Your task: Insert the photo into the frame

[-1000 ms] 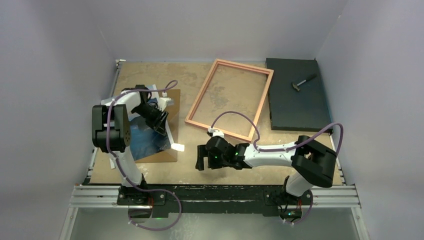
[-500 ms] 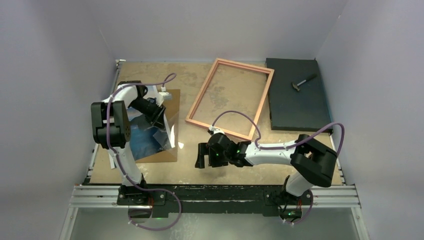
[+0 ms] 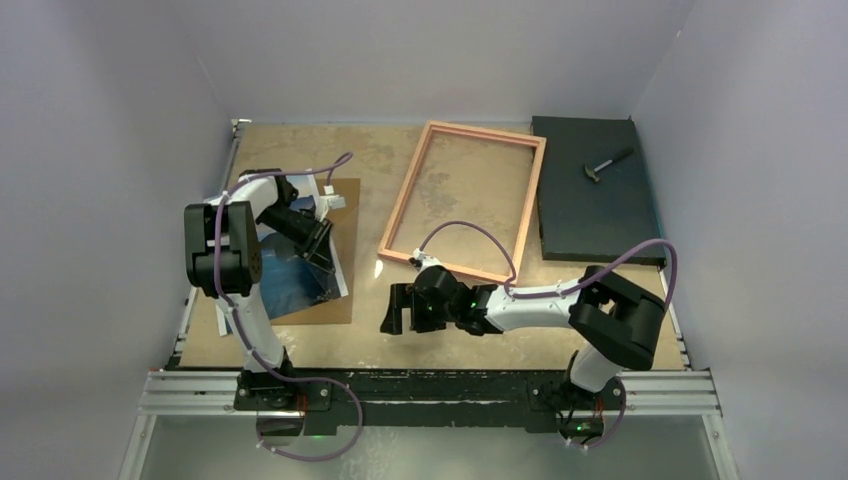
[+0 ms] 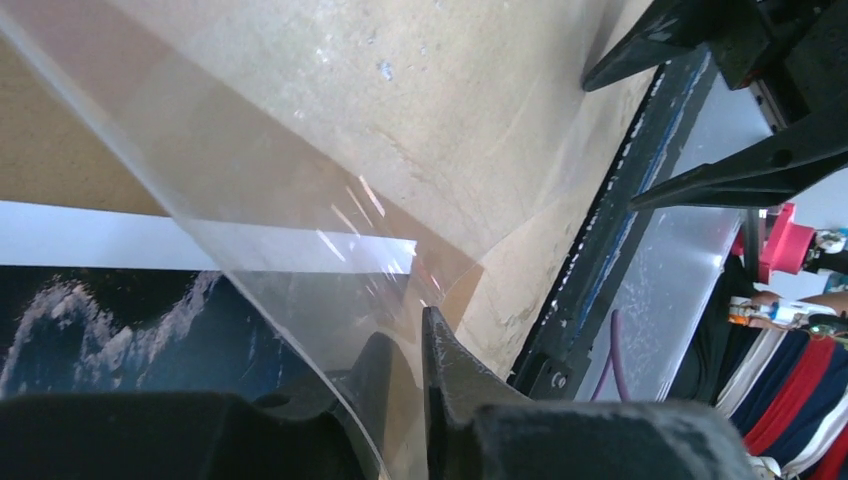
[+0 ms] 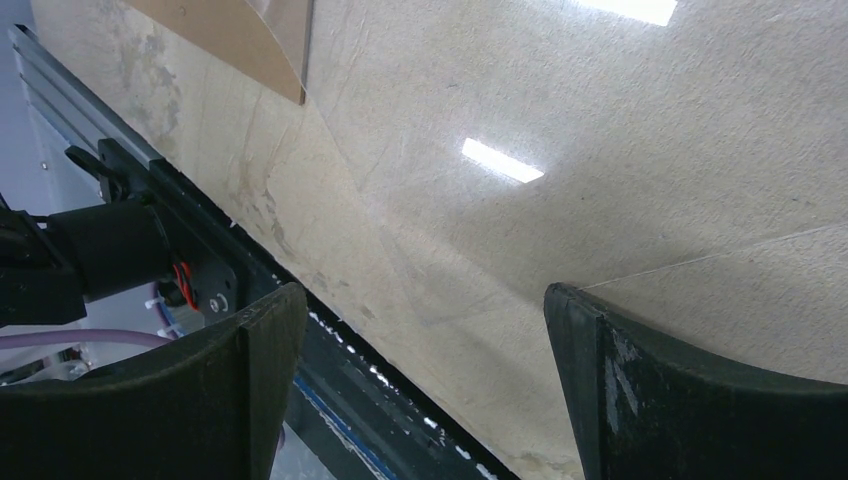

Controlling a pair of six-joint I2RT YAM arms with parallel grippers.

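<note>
The photo (image 3: pixel 285 285), dark blue with a white border (image 4: pixel 100 235), lies on a brown backing board (image 3: pixel 312 312) at the left. A clear sheet (image 4: pixel 300 200) curls up off it. My left gripper (image 3: pixel 325 260) reaches over the photo's right edge. Its jaws (image 4: pixel 410 335) are pinched nearly together on that sheet's edge. The frame (image 3: pixel 465 127) lies flat at the centre back, pale orange rim up, with nothing in it. My right gripper (image 3: pixel 392 310) hovers low at a corner of the clear sheet in front of the frame. It is open (image 5: pixel 420 300) and holds nothing.
A black mat (image 3: pixel 590 215) with a small hammer (image 3: pixel 607 165) on it lies at the back right. The table's front rail (image 5: pixel 330 400) runs just below my right fingers. A corner of the backing board (image 5: pixel 240 40) shows in the right wrist view.
My left jaws have narrowed onto the clear sheet and risen a little. My right gripper has slid a little to the left. The frame's near left corner has shifted slightly.
</note>
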